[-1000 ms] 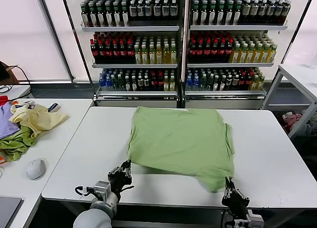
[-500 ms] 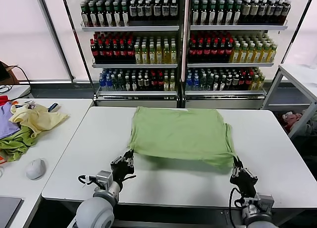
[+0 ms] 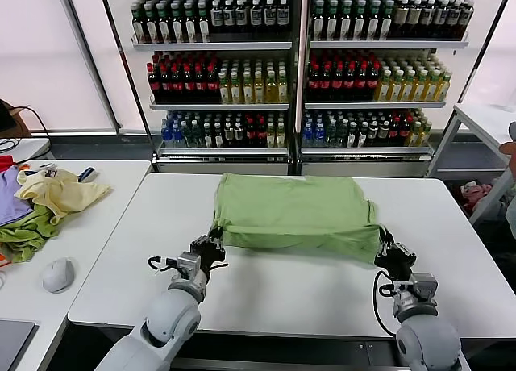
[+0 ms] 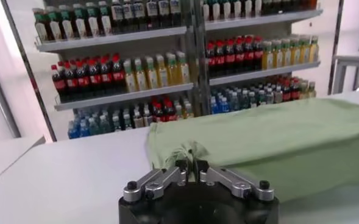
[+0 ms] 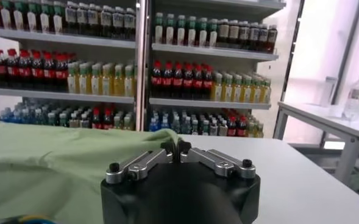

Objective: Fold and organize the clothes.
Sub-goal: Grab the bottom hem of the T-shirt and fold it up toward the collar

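While the light green polo shirt [image 3: 294,214] lies folded across the white bench [image 3: 266,286], the left claw [image 3: 209,246] pinches its near left corner and the right claw [image 3: 385,246] grips its near right corner, both clenched on cloth.

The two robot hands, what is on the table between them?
In the head view, the folded near edge of the light green soft-cloth polo shirt spans from the left gripper to the right gripper, over the white table.

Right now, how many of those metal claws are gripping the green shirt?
2. The left gripper pinches the polo shirt at its near left corner; the right gripper pinches its near right corner.
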